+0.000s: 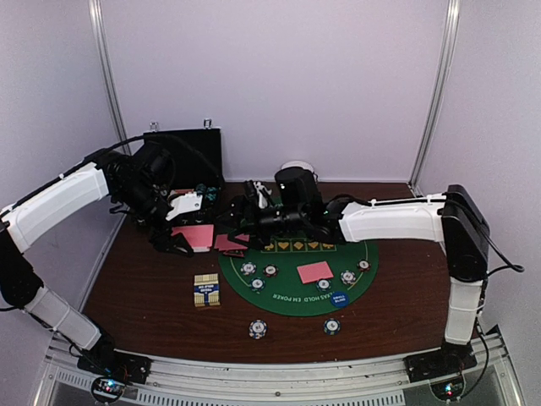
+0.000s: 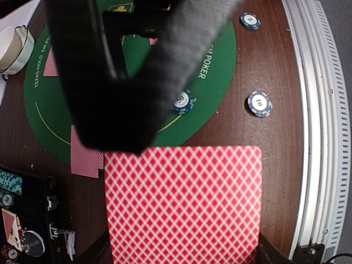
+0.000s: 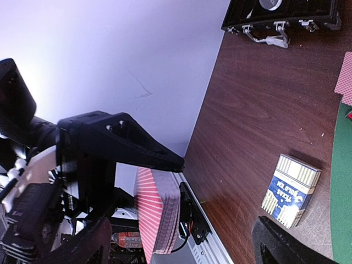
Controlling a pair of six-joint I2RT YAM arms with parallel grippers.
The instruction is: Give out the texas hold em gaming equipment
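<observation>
My left gripper (image 2: 184, 257) is shut on a deck of pink-backed playing cards (image 2: 184, 203), held above the table left of the green mat (image 1: 296, 292). My right gripper (image 3: 181, 231) stands open right beside that deck (image 3: 159, 212), one black finger (image 2: 137, 71) crossing the left wrist view. From above, the deck (image 1: 194, 235) and right gripper (image 1: 243, 216) meet near the mat's left rim. Loose cards (image 1: 230, 243) lie there, another card (image 1: 315, 272) on the mat. Striped chips (image 1: 248, 268) and a blue button (image 1: 339, 299) rest on the mat; two chips (image 1: 258, 328) lie in front.
A blue and cream card box (image 1: 207, 290) lies left of the mat. The black case (image 1: 182, 156) stands open at the back left, a white bowl (image 1: 296, 167) at the back wall. The metal rail (image 1: 279, 372) runs along the near edge.
</observation>
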